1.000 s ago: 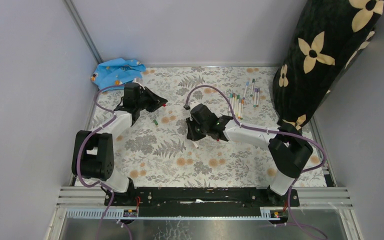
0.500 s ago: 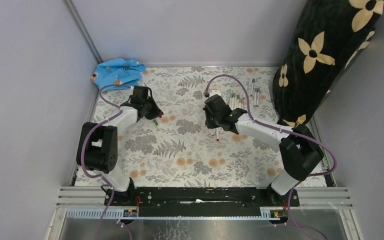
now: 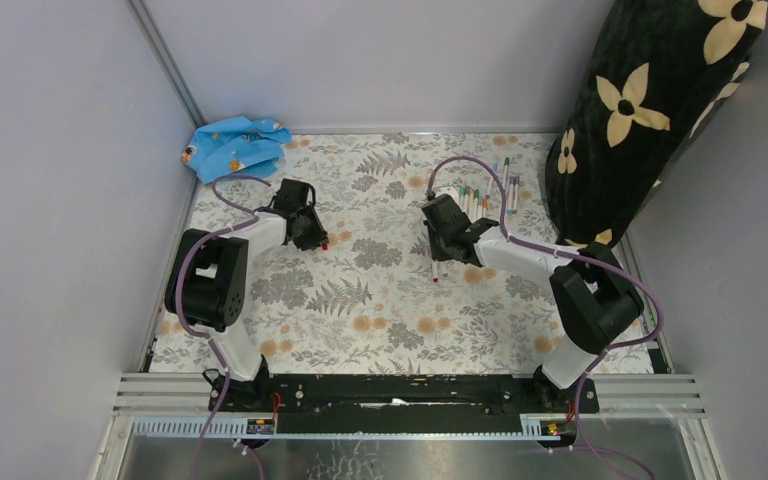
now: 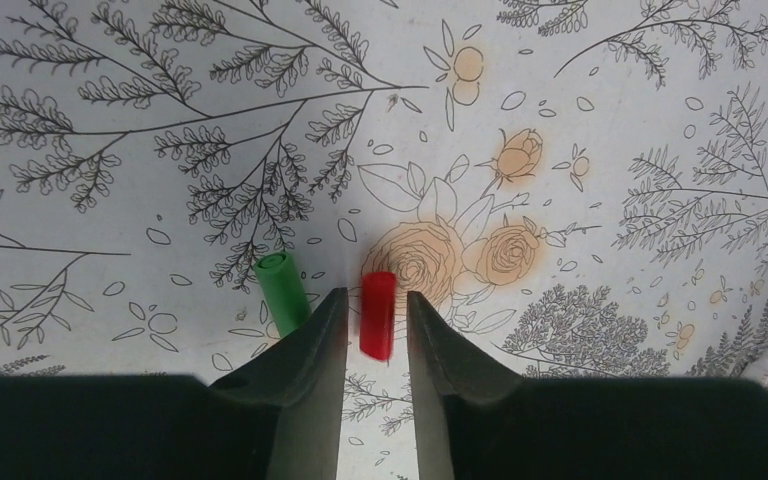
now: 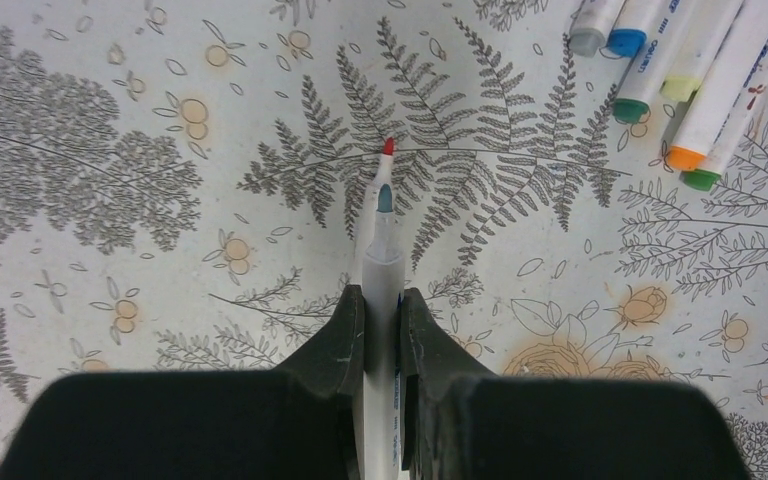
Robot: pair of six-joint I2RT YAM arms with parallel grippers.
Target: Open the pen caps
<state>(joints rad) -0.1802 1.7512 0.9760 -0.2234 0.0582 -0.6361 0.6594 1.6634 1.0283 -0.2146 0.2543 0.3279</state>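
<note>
My left gripper (image 4: 375, 295) is open, its jaws on either side of a red pen cap (image 4: 378, 316) with a gap on each side; the cap looks slightly blurred. A green cap (image 4: 281, 283) lies on the mat just left of the left finger. In the top view the left gripper (image 3: 310, 232) is low over the mat's left part, with the red cap (image 3: 324, 244) at its tip. My right gripper (image 5: 382, 293) is shut on an uncapped white pen (image 5: 383, 215) with a blue-grey tip. Several capped pens (image 5: 680, 60) lie in a row to its far right.
A floral mat (image 3: 360, 320) covers the table. A crumpled blue cloth (image 3: 235, 145) sits at the back left corner. A tall black cushion with cream flowers (image 3: 650, 100) stands at the back right, beside the row of pens (image 3: 480, 195). Grey walls close in three sides.
My left gripper has swung down towards the mat and opened round the red cap. My right gripper has carried the uncapped pen to the right, towards the row of pens.
</note>
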